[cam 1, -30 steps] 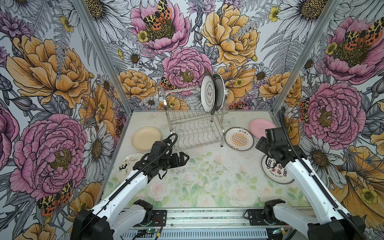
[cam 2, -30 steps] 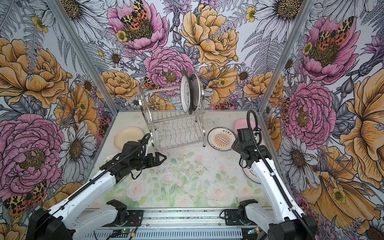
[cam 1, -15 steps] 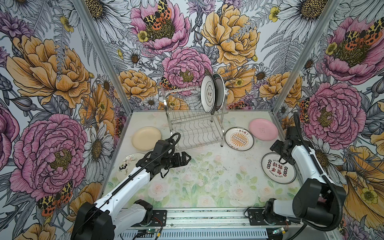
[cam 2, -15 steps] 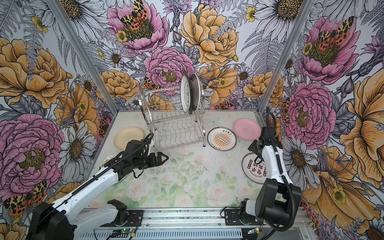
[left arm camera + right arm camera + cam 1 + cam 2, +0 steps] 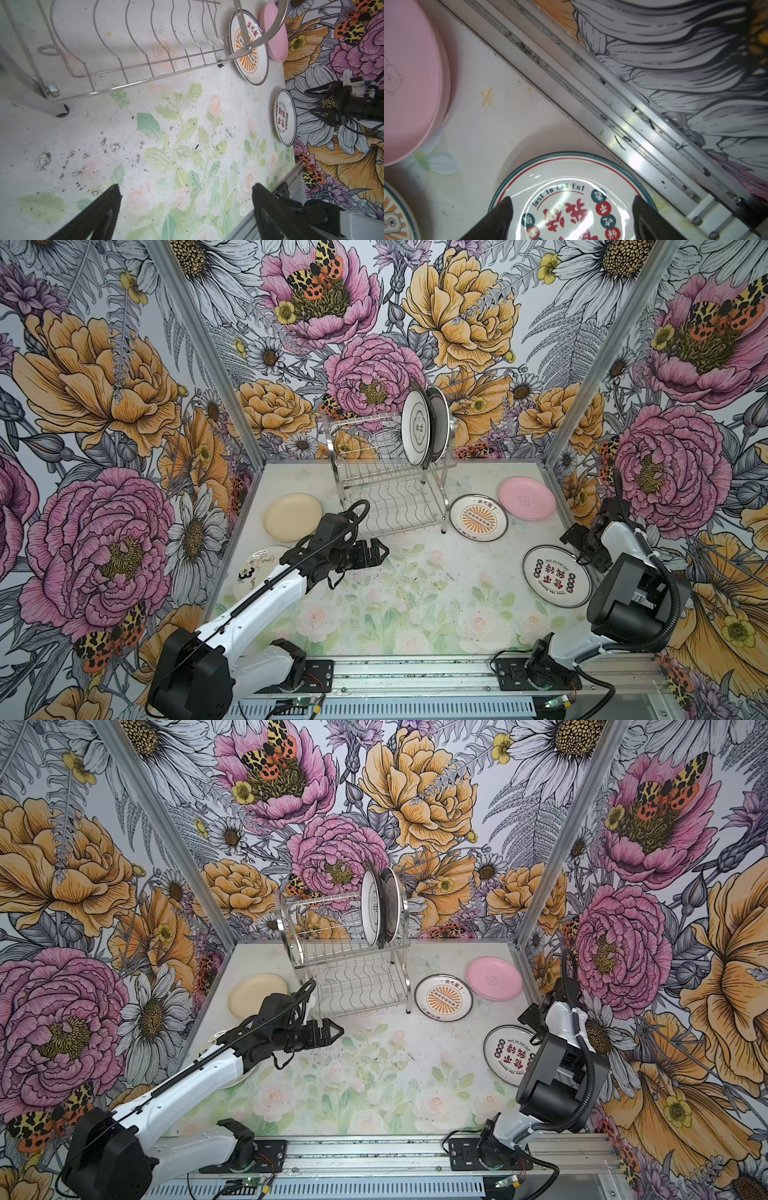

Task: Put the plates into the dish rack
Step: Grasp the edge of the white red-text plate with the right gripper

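The right fingers (image 5: 496,222) hang spread above the white round plate with teal rim (image 5: 557,576), which lies flat on the tabletop (image 5: 415,593) near the aluminium edge rail (image 5: 623,128). We fear the low rim gives little hold: the plate may slide against the rail or slip out. The left fingers (image 5: 99,214), spread and empty, hover near the shiny steel wire dish rack (image 5: 390,497), where two plates (image 5: 415,433) stand upright. The middle of the tabletop offers room.

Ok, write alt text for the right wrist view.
The open right gripper is poised over a teal-rimmed plate printed with red characters. A pink plate lies nearby, not touching it; a metal rail edges the table.
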